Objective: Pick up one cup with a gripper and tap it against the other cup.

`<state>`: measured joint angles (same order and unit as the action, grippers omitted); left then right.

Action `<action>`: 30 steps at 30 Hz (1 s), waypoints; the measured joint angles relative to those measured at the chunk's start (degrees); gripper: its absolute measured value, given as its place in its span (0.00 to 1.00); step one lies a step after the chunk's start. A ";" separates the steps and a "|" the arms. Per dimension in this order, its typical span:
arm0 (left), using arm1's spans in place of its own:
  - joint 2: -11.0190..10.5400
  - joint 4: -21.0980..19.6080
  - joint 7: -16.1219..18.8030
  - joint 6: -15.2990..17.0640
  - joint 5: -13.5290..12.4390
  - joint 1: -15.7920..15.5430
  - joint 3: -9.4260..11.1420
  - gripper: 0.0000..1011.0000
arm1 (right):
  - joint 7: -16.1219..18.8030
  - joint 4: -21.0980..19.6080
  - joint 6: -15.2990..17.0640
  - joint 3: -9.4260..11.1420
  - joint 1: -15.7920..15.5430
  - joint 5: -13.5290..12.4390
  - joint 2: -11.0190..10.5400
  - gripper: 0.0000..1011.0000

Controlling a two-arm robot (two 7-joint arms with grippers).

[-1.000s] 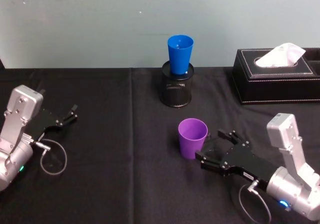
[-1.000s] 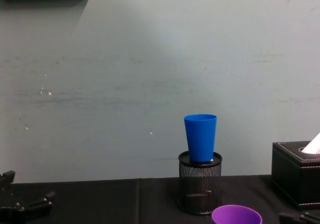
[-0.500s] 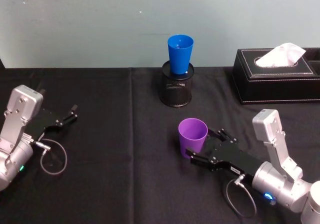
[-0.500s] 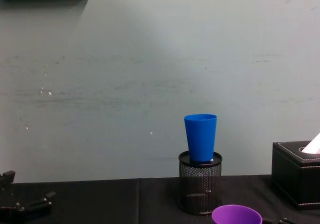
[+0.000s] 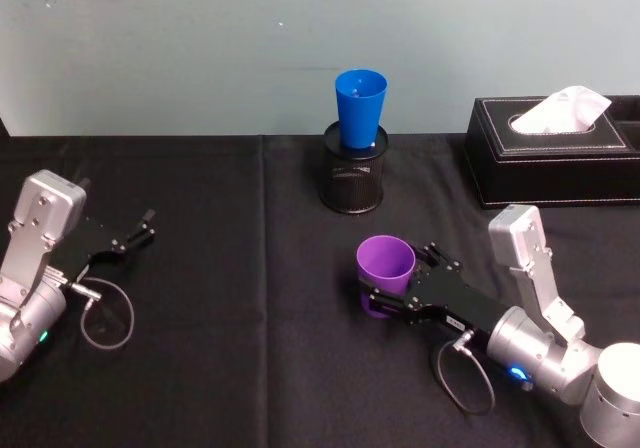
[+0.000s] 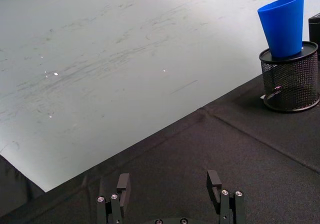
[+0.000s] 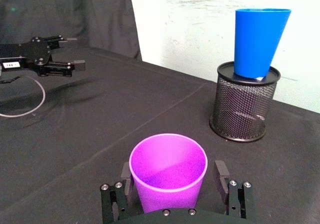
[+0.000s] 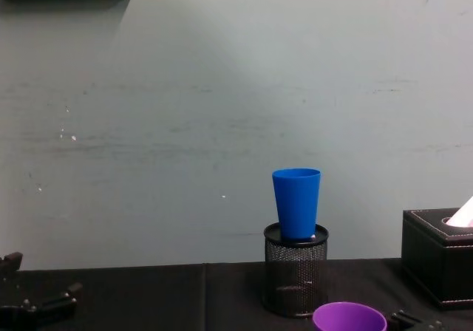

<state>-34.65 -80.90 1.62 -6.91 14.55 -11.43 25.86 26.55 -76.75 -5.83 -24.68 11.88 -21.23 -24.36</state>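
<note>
The purple cup [image 5: 386, 266] stands upright on the black cloth, right of centre. My right gripper [image 5: 398, 276] is open, with one finger on each side of the cup's lower body. In the right wrist view the purple cup [image 7: 168, 170] sits between the fingers [image 7: 220, 173], and I cannot tell whether they touch it. The blue cup [image 5: 360, 106] stands upright on a black mesh holder [image 5: 352, 183] at the back centre; the blue cup [image 8: 296, 202] shows from the side in the chest view. My left gripper [image 5: 135, 236] rests open at the far left.
A black tissue box [image 5: 550, 153] stands at the back right, close to the holder. A loop of cable [image 5: 105, 313] lies by the left arm. Bare black cloth stretches between the purple cup and the holder.
My right gripper has slid forward and left, so its fingers now straddle the purple cup. Both cups and the left arm have stayed put.
</note>
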 joint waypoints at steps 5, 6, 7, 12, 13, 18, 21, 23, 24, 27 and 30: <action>0.00 0.00 0.00 0.00 0.00 0.00 0.00 0.99 | 0.86 1.92 -0.26 0.07 1.31 0.79 1.36 0.99; 0.00 0.00 0.00 0.00 0.00 0.00 0.00 0.99 | 0.93 2.15 -0.27 0.08 1.46 0.90 1.53 0.99; 0.00 0.00 0.00 0.00 0.00 0.00 0.00 0.99 | 1.00 2.38 -0.32 0.11 1.60 1.02 1.69 0.99; 0.00 0.00 0.00 0.00 0.00 0.00 0.00 0.99 | 1.61 3.29 -0.81 0.24 2.22 1.63 2.51 0.99; 0.00 0.00 0.00 0.00 0.00 0.00 0.00 0.99 | 1.73 3.38 -0.87 0.26 2.28 1.70 2.59 0.99; 0.00 0.00 0.00 0.00 0.00 0.00 0.00 0.99 | 1.72 3.36 -0.87 0.26 2.26 1.69 2.54 0.99; 0.00 0.00 0.00 0.00 0.00 0.00 0.00 0.99 | 1.69 3.31 -0.84 0.26 2.23 1.68 2.50 0.99; 0.00 0.00 0.00 0.00 0.00 0.00 0.00 0.99 | 1.68 3.30 -0.84 0.26 2.21 1.68 2.48 0.99; 0.00 0.00 0.00 0.00 0.00 0.00 0.00 0.99 | 1.68 3.28 -0.83 0.25 2.19 1.66 2.47 0.97; 0.00 0.00 0.00 0.00 0.00 0.00 0.00 0.99 | 1.63 3.25 -0.82 0.24 2.17 1.63 2.44 0.92; 0.00 0.00 0.00 0.00 0.00 0.00 0.00 0.99 | 1.59 3.22 -0.80 0.22 2.16 1.61 2.43 0.85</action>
<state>-34.65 -80.90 1.62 -6.91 14.55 -11.43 25.86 28.14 -73.53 -6.64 -24.46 14.03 -19.61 -21.93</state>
